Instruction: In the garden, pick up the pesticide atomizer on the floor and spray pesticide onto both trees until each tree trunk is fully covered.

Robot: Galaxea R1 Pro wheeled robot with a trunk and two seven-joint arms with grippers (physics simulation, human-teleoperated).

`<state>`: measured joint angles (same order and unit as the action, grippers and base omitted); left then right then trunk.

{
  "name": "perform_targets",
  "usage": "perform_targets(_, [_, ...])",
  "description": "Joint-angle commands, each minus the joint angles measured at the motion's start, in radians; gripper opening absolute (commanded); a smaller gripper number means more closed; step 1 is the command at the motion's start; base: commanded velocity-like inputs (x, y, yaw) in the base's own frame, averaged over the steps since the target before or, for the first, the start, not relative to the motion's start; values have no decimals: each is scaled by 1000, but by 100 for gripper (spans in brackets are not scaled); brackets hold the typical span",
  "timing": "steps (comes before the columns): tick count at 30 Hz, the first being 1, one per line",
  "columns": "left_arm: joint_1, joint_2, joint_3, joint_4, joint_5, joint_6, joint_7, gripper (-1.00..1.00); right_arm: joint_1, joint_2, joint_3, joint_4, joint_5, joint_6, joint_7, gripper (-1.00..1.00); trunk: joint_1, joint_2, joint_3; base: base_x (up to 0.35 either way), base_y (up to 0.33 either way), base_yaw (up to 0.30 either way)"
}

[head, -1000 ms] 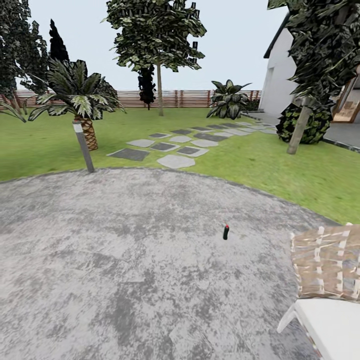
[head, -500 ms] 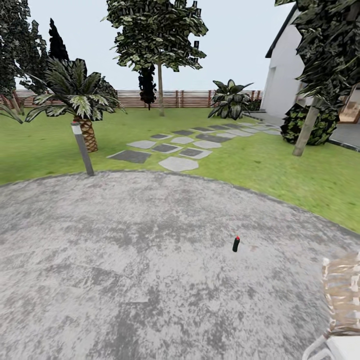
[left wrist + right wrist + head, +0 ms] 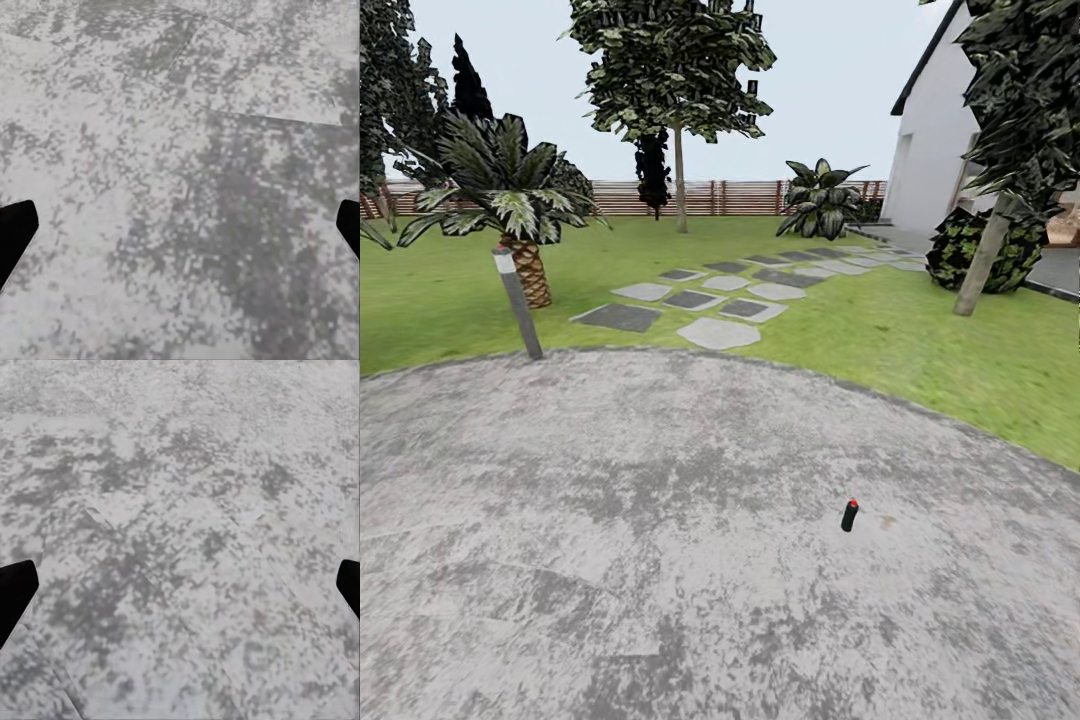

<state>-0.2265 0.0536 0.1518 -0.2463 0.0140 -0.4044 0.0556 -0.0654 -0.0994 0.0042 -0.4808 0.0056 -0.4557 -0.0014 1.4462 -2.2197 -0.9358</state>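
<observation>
Head view: one pesticide atomizer (image 3: 849,516), small dark bottle with a red cap, standing upright and alone on the grey mottled paving (image 3: 610,520), ahead of the robot and to its right, well apart from both sets of jaws. One garden lawn (image 3: 920,350) beyond the paved circle, crossed by flat stepping stones (image 3: 715,290) and closed at the back by a brown slatted fence (image 3: 710,197). One tree (image 3: 670,70) with a straight pale trunk (image 3: 680,180) far off near the fence; a second leaning pale trunk (image 3: 982,268) at the right by the white house (image 3: 935,140), its crown cut off by the frame. Also entered: a short palm (image 3: 510,190), a grey post (image 3: 518,302), a broad-leaved plant (image 3: 818,198). Left wrist view: left gripper (image 3: 180,229), jaws spread wide and empty, dark fingertips (image 3: 15,229) at either edge, only paving between them. Right wrist view: right gripper (image 3: 180,589), likewise spread wide and empty over bare paving. Progress, as I judge it: at the very start. The atomizer is untouched on the ground, neither trunk is within reach, and no spray is visible on either. Left to do: close on the bottle, lift it, travel to each tree, cover both trunks.
</observation>
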Motion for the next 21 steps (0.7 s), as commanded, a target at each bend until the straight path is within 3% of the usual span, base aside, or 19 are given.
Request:
perform_targets(1, [-1,0,-2,1,1,-3,3,100,-1,0,0,1,1,-3,0,100,0,0,-1,337,80,-103])
perform_targets(14, [-1,0,-2,1,1,-4,3,100,-1,0,0,1,1,-3,0,100,0,0,3,336,78,-232])
perform_targets(21, [-1,0,-2,1,1,-4,3,100,-1,0,0,1,0,-3,0,100,0,0,3,336,46,-53])
